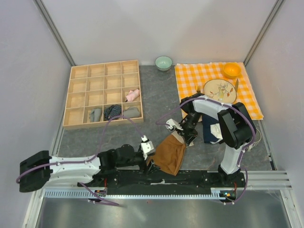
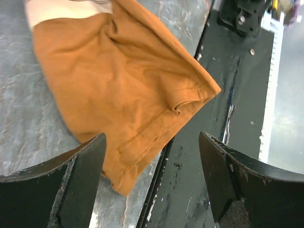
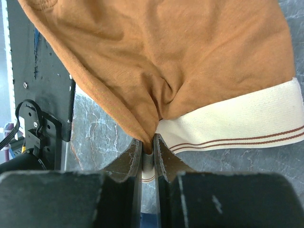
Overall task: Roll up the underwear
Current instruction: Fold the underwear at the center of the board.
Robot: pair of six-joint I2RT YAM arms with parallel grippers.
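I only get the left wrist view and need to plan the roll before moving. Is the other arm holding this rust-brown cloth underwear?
Observer: Yes. The right end effector is shut on the rust-brown cloth underwear, pinching it right beside the cream striped waistband.
Operator: Is anything lying close to the garment that I should avoid?
Observer: The top view shows a dark navy cloth on the grey table, just right of the garment and under the right arm.
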